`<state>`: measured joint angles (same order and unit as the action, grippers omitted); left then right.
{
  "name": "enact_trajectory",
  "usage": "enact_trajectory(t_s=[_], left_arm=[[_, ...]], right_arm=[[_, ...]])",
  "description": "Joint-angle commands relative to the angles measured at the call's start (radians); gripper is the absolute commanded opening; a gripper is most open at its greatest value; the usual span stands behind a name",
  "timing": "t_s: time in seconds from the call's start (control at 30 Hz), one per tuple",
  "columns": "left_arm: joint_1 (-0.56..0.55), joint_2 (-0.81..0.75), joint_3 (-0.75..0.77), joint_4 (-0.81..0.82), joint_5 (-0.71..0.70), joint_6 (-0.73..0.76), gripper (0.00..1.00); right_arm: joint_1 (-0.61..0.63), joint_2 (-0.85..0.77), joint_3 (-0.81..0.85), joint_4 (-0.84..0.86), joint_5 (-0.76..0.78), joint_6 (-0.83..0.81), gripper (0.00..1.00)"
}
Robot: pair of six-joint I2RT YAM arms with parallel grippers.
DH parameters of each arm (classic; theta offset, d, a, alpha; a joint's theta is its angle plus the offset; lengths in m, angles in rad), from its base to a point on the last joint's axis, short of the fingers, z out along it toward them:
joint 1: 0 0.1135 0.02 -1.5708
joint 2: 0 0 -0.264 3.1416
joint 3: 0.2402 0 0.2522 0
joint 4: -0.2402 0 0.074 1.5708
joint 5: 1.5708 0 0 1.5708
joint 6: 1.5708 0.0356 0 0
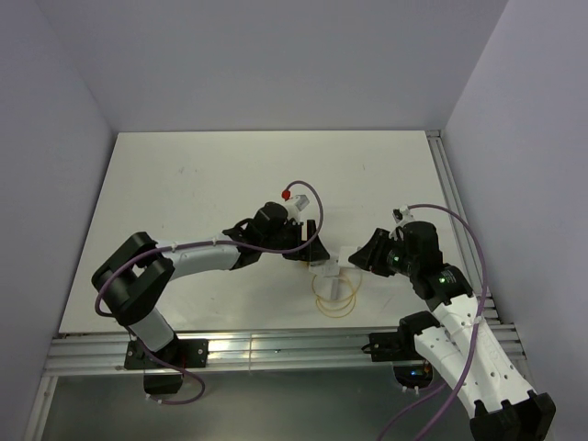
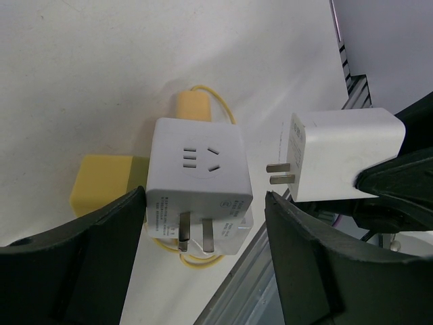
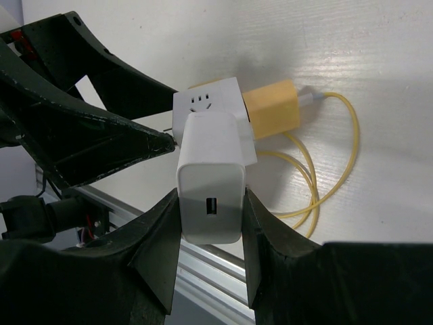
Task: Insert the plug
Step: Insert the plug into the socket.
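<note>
Closest to us in the right wrist view, the right gripper (image 3: 211, 200) is clamped on a white USB charger (image 3: 211, 159). One finger presses each flank, and the charger's USB port faces the lens at the centre of the frame. Just beyond it, at upper centre, sits the white socket cube (image 3: 203, 101), its slotted face showing above the charger's far edge. A yellow block (image 3: 270, 108) lies against the cube on its right, and a yellow cable (image 3: 342, 162) runs from the block and loops down the right half of the frame over the white table (image 3: 379, 54).

In the left wrist view the left gripper (image 2: 204, 198) stands wide, with its black fingers (image 2: 101, 257) on either side of the cube. The finger at frame left meets the cube's lower edge, while a narrow gap shows at the other finger, so we read the jaws as open and holding nothing. The cube's own flat pins stick out toward the lens at lower centre. At frame right the charger's two prongs (image 2: 279, 173) point at the cube's side, with a clear gap between them and the cube, in no socket.

From above, both grippers meet low and right of the table's centre, with the cable coils just below them in the frame.
</note>
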<state>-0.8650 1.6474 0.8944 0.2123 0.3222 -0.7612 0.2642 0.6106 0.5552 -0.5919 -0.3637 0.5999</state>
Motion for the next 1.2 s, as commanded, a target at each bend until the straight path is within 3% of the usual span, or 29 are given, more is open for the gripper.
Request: enact_trajectory(t_s=[0.0,0.73,1.0,1.13,1.17], left_arm=[[-0.012,-0.003,0.043,0.018,-0.009,0.011,0.75],[-0.032,0.032,0.089,-0.036,-0.052,0.034,0.76],[-0.032,0.028,0.067,-0.013,-0.035,0.028,0.6],[-0.032,0.031,0.061,-0.004,-0.028,0.025,0.44],[-0.032,0.032,0.063,-0.002,-0.028,0.023,0.35]], right_arm=[[-0.003,-0.011,0.048,0.044,-0.014,-0.014,0.0],[-0.005,0.014,0.038,0.058,-0.029,-0.023,0.0],[-0.003,0.029,0.037,0.069,-0.034,-0.025,0.0],[0.004,0.026,0.031,0.073,-0.023,-0.034,0.0],[0.006,0.026,0.026,0.076,-0.023,-0.037,0.0]])
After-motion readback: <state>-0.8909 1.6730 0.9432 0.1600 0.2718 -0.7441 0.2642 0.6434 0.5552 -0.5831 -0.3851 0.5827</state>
